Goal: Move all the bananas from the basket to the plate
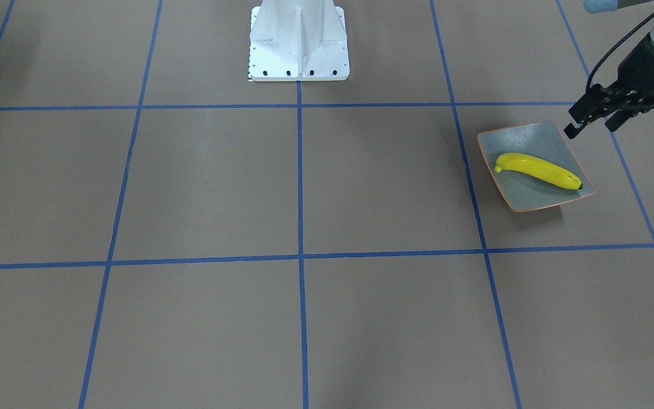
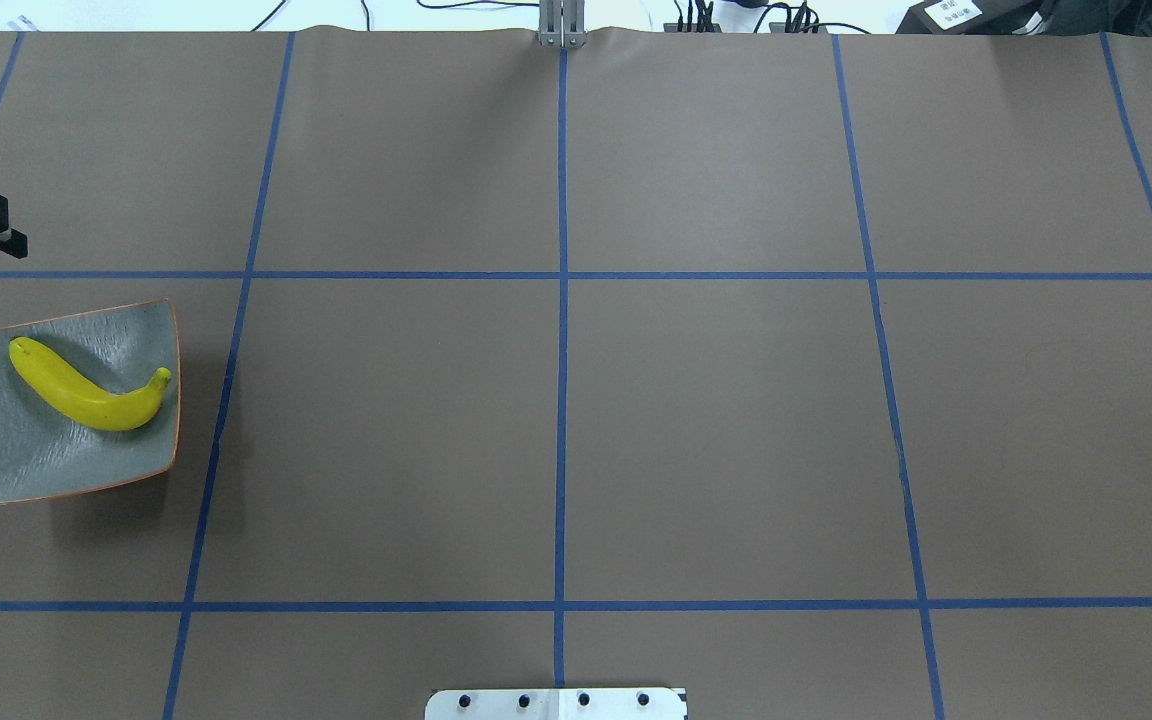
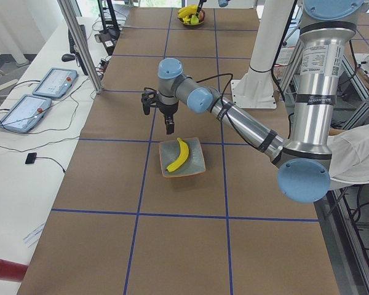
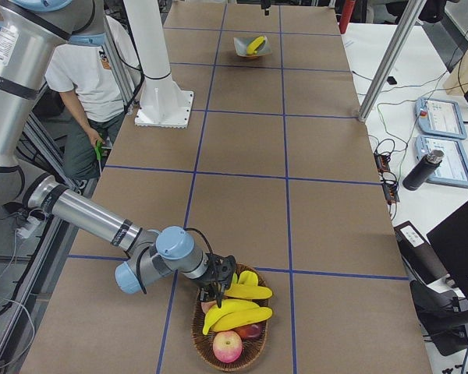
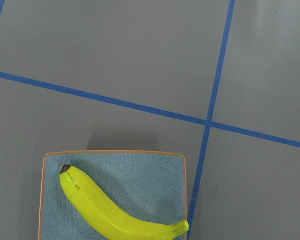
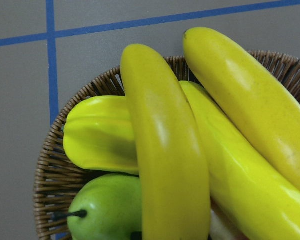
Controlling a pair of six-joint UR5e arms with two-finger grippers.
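Note:
One yellow banana [image 1: 540, 170] lies diagonally on the grey-green plate [image 1: 531, 139] at the table's left end. Beyond the plate's far corner hovers my left gripper [image 1: 591, 128], open and empty; its wrist view looks down on that banana [image 5: 110, 210] and the plate [image 5: 150, 175]. At the other end, the wicker basket [image 4: 203, 335] holds three bananas [image 6: 170, 160] [image 6: 250, 100] [image 6: 240, 185]. My right gripper [image 4: 216, 294] is down at the basket's near rim beside them. Its fingers show in no close view, so I cannot tell its state.
The basket also holds a yellow ridged fruit [image 6: 97, 135], a green fruit [image 6: 110, 210] and a red apple [image 4: 228, 343]. The white robot base [image 1: 298, 42] stands mid-table. A person [image 4: 86, 70] sits behind the robot.

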